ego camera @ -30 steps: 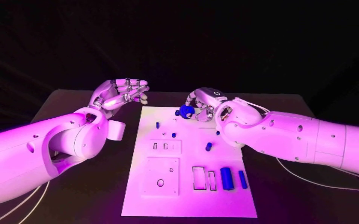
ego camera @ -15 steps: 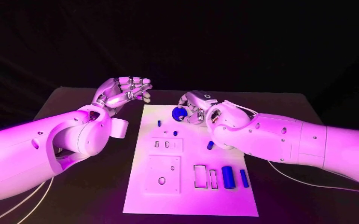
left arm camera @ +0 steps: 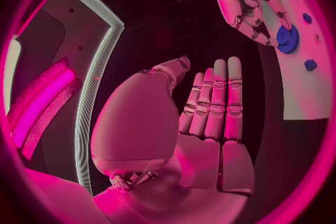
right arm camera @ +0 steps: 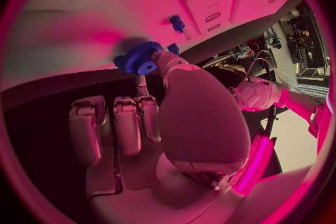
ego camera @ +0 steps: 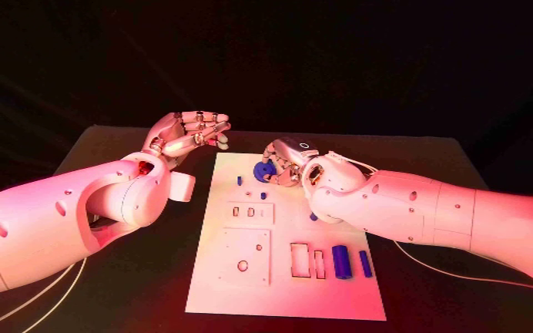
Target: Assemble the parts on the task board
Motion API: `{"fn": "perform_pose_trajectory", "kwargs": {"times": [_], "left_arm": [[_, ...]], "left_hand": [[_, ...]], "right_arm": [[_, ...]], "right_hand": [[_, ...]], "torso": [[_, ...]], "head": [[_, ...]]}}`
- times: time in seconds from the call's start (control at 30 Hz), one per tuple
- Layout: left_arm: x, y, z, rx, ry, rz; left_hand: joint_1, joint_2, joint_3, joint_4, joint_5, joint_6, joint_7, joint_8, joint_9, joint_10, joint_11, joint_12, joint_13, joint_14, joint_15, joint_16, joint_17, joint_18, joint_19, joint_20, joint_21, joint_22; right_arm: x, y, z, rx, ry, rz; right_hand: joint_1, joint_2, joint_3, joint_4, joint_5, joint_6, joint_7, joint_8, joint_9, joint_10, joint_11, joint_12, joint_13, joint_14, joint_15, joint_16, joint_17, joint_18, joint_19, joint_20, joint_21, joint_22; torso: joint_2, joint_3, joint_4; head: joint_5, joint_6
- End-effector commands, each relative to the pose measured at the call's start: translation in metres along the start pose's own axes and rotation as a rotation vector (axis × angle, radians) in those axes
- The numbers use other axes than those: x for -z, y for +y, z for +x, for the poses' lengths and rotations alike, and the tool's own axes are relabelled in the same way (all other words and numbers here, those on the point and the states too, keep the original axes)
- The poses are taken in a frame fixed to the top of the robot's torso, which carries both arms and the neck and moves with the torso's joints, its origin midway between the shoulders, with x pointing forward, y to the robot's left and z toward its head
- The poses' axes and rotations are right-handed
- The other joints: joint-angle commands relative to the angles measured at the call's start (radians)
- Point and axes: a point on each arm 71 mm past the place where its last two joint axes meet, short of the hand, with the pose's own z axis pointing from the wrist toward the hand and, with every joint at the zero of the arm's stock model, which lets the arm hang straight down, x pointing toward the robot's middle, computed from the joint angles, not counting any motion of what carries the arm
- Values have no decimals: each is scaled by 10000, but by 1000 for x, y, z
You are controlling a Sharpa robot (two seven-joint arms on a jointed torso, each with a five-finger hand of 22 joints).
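The left hand (ego camera: 189,134) hangs raised just off the task board's (ego camera: 283,290) far left corner, fingers loosely curled and apart, holding nothing; bare black table (ego camera: 95,156) lies open on its outer side. On the board, a small blue peg (ego camera: 239,181) stands near the left edge, with recessed white plates (ego camera: 249,212) below it. At the far end the right hand (ego camera: 286,159) pinches a blue gear (ego camera: 264,169) just above the board. Two blue cylinders (ego camera: 341,261) lie near the right edge, with open table beyond.
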Motion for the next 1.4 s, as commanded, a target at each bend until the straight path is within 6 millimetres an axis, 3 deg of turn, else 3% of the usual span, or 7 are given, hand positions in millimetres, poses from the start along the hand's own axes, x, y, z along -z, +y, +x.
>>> {"fn": "perform_pose_trajectory", "kwargs": {"times": [0.03,0.37,0.73,0.77,0.8,1.03,1.4], "left_arm": [[-1,-1,3,108,179,42],[-1,-1,4,121,206,25],[-1,-1,3,116,197,13],[-1,-1,3,115,195,11],[-1,-1,3,114,194,9],[-1,-1,2,112,190,-3],[-1,-1,1,87,150,-22]], "left_hand": [[-54,40,3,-37,-56,-62,7,50,20,-44,0,9,13,-77,14,44,14,114,-54,7,65,21],[-54,40,3,-37,-56,-62,7,50,20,-44,0,9,13,-77,14,44,14,114,-54,7,65,21],[-54,40,3,-37,-56,-62,7,50,20,-44,0,9,13,-77,14,44,14,114,-54,7,65,21],[-54,40,3,-37,-56,-62,7,50,20,-44,0,9,13,-77,14,44,14,114,-54,7,65,21],[-54,40,3,-37,-56,-62,7,50,20,-44,0,9,13,-77,14,44,14,114,-54,7,65,21],[-54,40,3,-37,-56,-62,7,50,20,-44,0,9,13,-77,14,44,14,114,-54,7,65,21],[-50,41,35,-62,-52,-77,13,51,27,-59,3,7,11,-101,15,70,17,116,-102,10,130,63]], "right_arm": [[-1,0,3,132,140,-64],[-4,-4,5,221,260,88],[-6,-6,7,231,355,83],[-6,-6,7,217,373,73],[-6,-6,8,199,402,68],[-4,-8,10,92,777,129],[-2,-15,10,9,1015,298]], "right_hand": [[-48,72,72,-3,68,59,1,-2,11,349,-59,18,1820,895,-84,46,1926,-142,1046,-71,44,2634],[-161,-13,176,-12,56,-5,34,-89,1,322,-32,-18,1794,894,-63,44,1919,-142,1046,-61,44,2634],[-657,-393,125,-6,28,-718,268,-700,-132,-31,187,-451,1447,883,124,32,1885,-142,1046,98,44,2634],[-727,-324,-220,-46,-864,-769,267,-747,-135,-41,224,-458,1441,883,146,34,1889,-142,1046,129,44,2634],[-750,-280,-411,-18,-965,-797,302,-787,-142,-49,229,-465,1436,883,168,36,1893,-142,1046,149,44,2634],[-1297,172,-1656,171,-602,-699,308,-881,-141,13,248,-383,1506,891,197,51,1932,-142,1046,196,44,2634],[-1580,437,-1723,170,-243,-483,246,-837,-110,127,196,-240,1627,899,157,63,1967,-142,1046,165,44,2634]], "torso": [[-5,4,4],[-7,9,-3],[-9,7,-7],[-9,7,-10],[-9,7,-10],[-11,3,-11],[-8,5,-11]], "head": [[19,-15],[16,-16],[21,-2],[22,-3],[22,-3],[44,-6],[54,-19]]}}
